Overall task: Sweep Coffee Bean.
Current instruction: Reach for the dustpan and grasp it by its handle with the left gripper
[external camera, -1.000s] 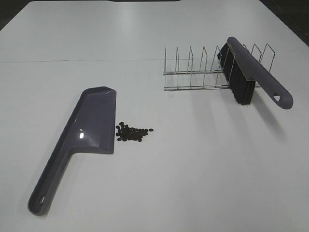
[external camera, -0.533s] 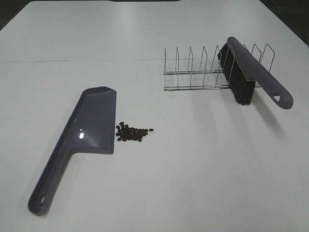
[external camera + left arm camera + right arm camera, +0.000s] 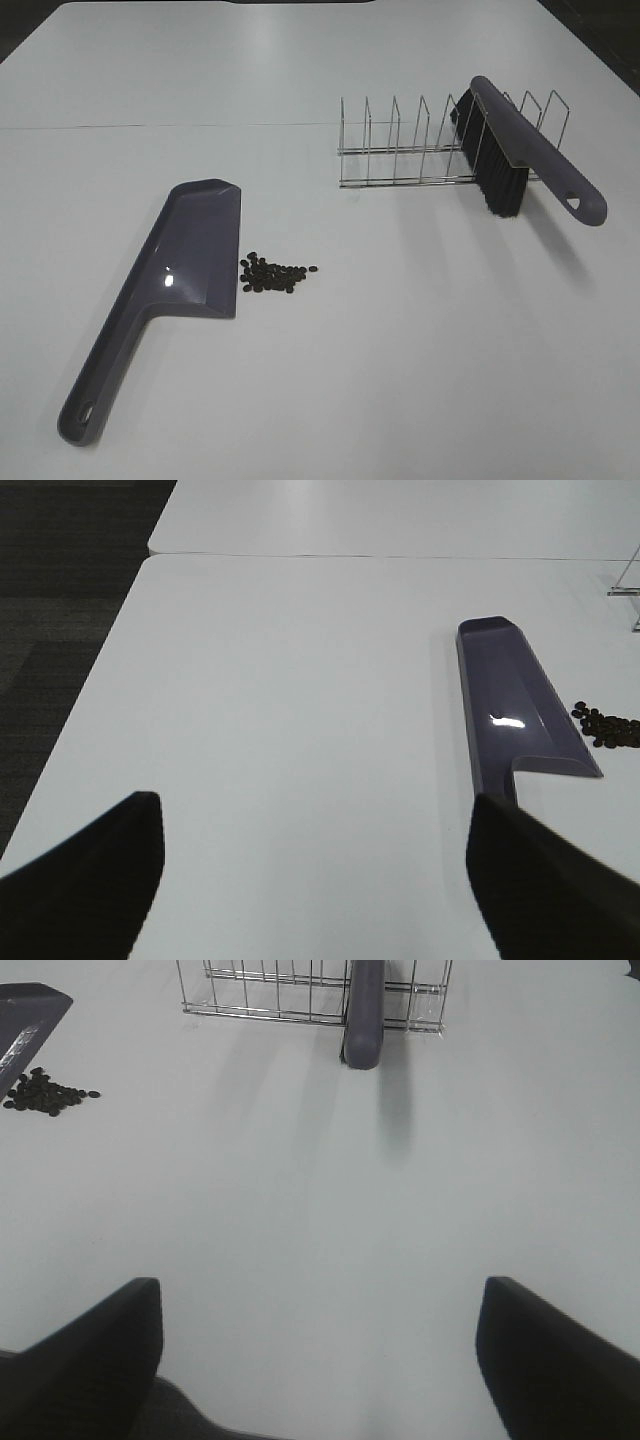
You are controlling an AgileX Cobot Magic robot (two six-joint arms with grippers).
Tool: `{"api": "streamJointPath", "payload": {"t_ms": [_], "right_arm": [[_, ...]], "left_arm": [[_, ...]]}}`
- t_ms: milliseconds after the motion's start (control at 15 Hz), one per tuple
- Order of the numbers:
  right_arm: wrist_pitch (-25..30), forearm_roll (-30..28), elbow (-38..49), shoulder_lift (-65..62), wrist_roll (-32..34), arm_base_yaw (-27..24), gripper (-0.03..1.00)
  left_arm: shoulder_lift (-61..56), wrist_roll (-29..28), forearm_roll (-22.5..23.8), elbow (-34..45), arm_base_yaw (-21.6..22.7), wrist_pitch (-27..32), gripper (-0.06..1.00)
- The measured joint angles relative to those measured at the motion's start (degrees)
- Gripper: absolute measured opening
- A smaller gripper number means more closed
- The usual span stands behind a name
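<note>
Dozens of coffee beans [image 3: 274, 276]: lay in a small pile on the table [image 3: 400, 340], just beside the dustpan [image 3: 190, 255] blade.
Brush [image 3: 517, 137]: leaned in the wire rack [image 3: 400, 152], bristles down.
Left gripper [image 3: 312, 810]: fingers spread wide.
Right gripper [image 3: 320, 1290]: fingers spread wide.

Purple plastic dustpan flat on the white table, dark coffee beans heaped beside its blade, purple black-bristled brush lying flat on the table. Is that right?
No: the exterior high view shows the purple black-bristled brush propped in the metal wire rack. The purple plastic dustpan and dark coffee beans are as stated.
</note>
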Motion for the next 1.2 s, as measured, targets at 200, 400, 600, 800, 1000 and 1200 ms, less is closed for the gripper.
{"api": "streamJointPath", "payload": {"t_ms": [200,400,600,800,1000,1200], "right_arm": [[0.0,0.0,0.0,0.0,0.0,0.0,0.75],[0.0,0.0,0.0,0.0,0.0,0.0,0.75],[0.0,0.0,0.0,0.0,0.0,0.0,0.75],[0.0,0.0,0.0,0.0,0.0,0.0,0.75],[0.0,0.0,0.0,0.0,0.0,0.0,0.75],[0.0,0.0,0.0,0.0,0.0,0.0,0.75]], "left_arm": [[3.7,0.6,-0.1,0.0,0.0,-0.1,0.76],[10.0,2.6,-0.7,0.0,0.0,-0.3,0.76],[24.4,3.0,-1.1,0.1,0.0,-0.4,0.76],[34.1,3.0,-1.1,0.1,0.0,-0.5,0.76],[44.7,3.0,-1.3,0.1,0.0,-0.6,0.76],[56.0,3.0,-1.9,-5.0,0.0,-2.8,0.76]]}}
